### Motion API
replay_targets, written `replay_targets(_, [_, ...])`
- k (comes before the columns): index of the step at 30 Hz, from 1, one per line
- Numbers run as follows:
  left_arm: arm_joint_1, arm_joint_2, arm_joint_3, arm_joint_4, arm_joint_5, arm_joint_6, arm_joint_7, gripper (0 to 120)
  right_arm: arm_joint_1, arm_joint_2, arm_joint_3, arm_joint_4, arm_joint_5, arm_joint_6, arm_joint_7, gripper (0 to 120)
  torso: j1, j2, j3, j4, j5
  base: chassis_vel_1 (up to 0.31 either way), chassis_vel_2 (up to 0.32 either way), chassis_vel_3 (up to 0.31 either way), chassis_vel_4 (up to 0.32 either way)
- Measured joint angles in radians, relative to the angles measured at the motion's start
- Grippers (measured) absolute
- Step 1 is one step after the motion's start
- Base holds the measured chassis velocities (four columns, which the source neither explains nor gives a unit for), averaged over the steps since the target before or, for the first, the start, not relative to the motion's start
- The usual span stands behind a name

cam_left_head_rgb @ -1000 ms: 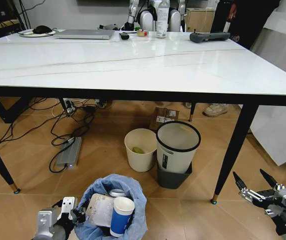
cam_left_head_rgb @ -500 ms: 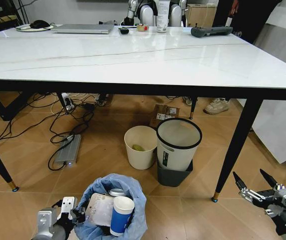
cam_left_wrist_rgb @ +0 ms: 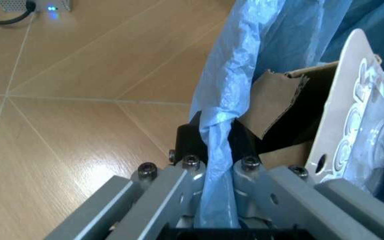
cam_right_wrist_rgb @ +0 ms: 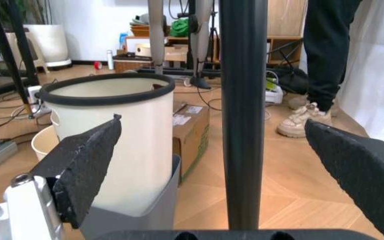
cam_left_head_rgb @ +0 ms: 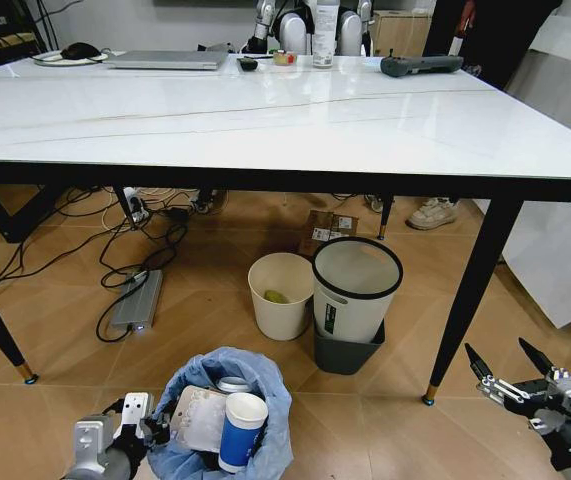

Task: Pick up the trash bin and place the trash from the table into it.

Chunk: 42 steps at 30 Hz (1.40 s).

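— Blue-bagged trash bin (cam_left_head_rgb: 227, 417): where is it?
— Low in front of the bench (cam_left_head_rgb: 265, 120), above the wooden floor, with cardboard (cam_left_wrist_rgb: 279, 97) and a paper cup (cam_left_head_rgb: 239, 430) inside.
— Left gripper (cam_left_wrist_rgb: 215, 172)?
— Its fingers are clamped on the bag-covered rim.
— Right gripper (cam_left_head_rgb: 510, 372)?
— Beside the bench's leg (cam_right_wrist_rgb: 243, 110), fingers spread wide and gripping nothing.
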Motion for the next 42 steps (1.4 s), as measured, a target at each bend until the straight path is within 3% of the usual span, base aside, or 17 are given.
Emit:
replay_targets(15, [-0.012,0.012,-0.003,0.031,-0.005,-0.029,-0.01,0,0.0,0.0,0.0,0.0,0.0,0.0,0.0,100,0.001,0.003,0.0,0.0,0.0,0.0,0.0,0.0,0.0])
replay_targets(25, [-0.071,0.04,-0.002,0.15,-0.1,0.012,-0.066,0,0.0,0.0,0.0,0.0,0.0,0.0,0.0,100,0.001,0.004,0.0,0.0,-0.0006,0.0,0.0,0.0,0.0])
replay_targets(42, [-0.076,0.041,0.003,0.147,-0.126,0.028,-0.093,0,0.0,0.0,0.0,0.0,0.0,0.0,0.0,100,0.001,0.005,0.0,0.0,0.0,0.0,0.0,0.0,0.0])
